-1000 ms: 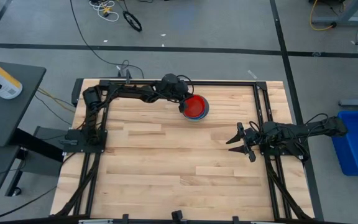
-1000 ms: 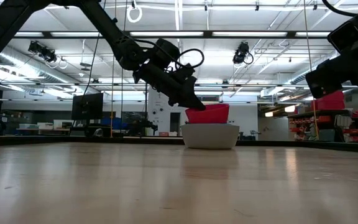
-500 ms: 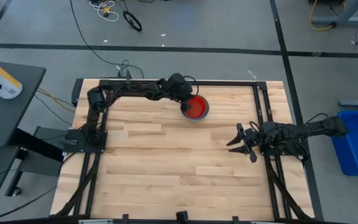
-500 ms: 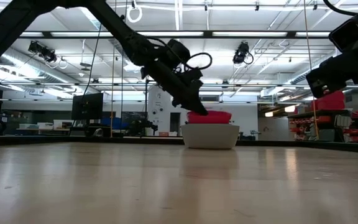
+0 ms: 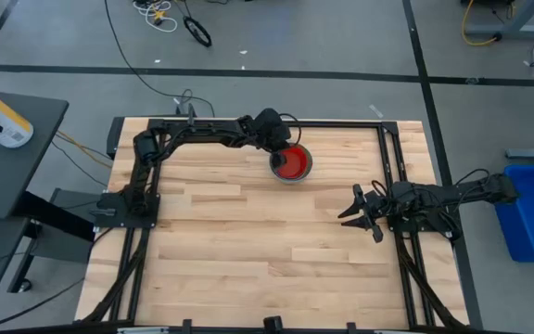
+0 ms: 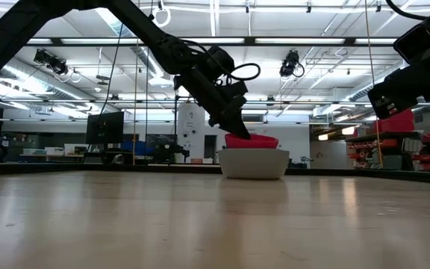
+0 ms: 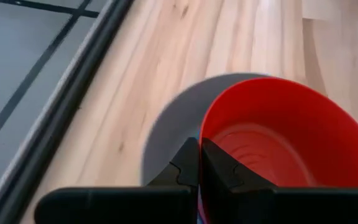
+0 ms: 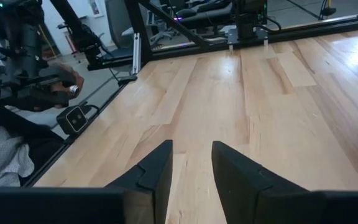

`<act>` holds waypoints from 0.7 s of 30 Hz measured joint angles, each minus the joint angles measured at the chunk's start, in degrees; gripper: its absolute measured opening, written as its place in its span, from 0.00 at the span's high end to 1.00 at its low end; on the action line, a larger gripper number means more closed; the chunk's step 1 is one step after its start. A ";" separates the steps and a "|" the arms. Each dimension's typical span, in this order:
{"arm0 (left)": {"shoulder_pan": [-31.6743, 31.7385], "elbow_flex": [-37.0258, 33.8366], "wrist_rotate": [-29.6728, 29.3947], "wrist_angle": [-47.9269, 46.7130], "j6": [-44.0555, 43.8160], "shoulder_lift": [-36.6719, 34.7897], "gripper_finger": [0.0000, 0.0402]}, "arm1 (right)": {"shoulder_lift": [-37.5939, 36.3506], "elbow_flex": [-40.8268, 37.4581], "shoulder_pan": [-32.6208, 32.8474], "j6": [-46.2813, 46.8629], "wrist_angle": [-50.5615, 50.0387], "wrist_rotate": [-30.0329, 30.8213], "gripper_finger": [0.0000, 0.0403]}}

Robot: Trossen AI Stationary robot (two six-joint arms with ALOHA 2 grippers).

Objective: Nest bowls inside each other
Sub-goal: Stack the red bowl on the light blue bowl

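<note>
1. The wooden table point(image 5: 248, 241) stands on a grey floor, and a big room with ceiling lights shows behind it in the low view.
2. A stack of bowls point(image 6: 254, 162) sits near the far edge of the table, close to the middle. The outer bowl looks pale grey.
3. The red bowl point(image 5: 292, 161) is on top, sitting inside the others. Its rim pokes up above the grey bowl in the low view.
4. The left gripper point(image 7: 199, 163) is at the stack. Its fingers are pressed together on the rim of the red bowl, pinching it.
5. The right gripper point(image 5: 352, 211) waits well apart from the bowls, over the right side of the table. Its fingers point(image 8: 156, 165) are spread with a gap between them, and nothing is in them.
6. A blue bin point(image 5: 531, 211) stands on the floor to the right of the table.
</note>
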 joint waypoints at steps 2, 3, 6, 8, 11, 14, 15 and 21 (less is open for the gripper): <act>-0.01 0.02 -0.33 0.09 -0.11 0.00 0.99 | 0.00 0.00 0.00 0.00 -0.01 0.00 0.71; -0.03 0.02 -0.32 -0.18 -0.12 0.00 0.99 | 0.00 0.00 0.00 0.00 -0.01 0.00 0.71; -0.07 0.02 0.18 -0.27 -0.14 0.00 0.99 | 0.00 0.00 0.00 0.00 -0.03 0.00 0.72; -0.11 0.02 0.35 -0.56 -0.09 0.00 0.99 | 0.00 0.00 0.00 0.00 -0.03 0.00 0.73; -0.07 0.00 0.39 -0.67 -0.03 0.00 0.99 | 0.00 0.00 0.00 0.00 -0.03 0.00 0.73; -0.07 0.01 0.52 -0.67 -0.16 0.00 0.99 | 0.00 0.00 0.00 0.02 -0.03 -0.01 0.74; -0.07 0.02 0.41 -0.66 -0.33 0.00 0.99 | 0.00 0.00 0.00 0.02 -0.03 -0.02 0.74; -0.42 0.01 0.24 0.46 -0.31 0.00 0.86 | 0.00 0.00 0.00 0.66 -0.03 -0.02 0.74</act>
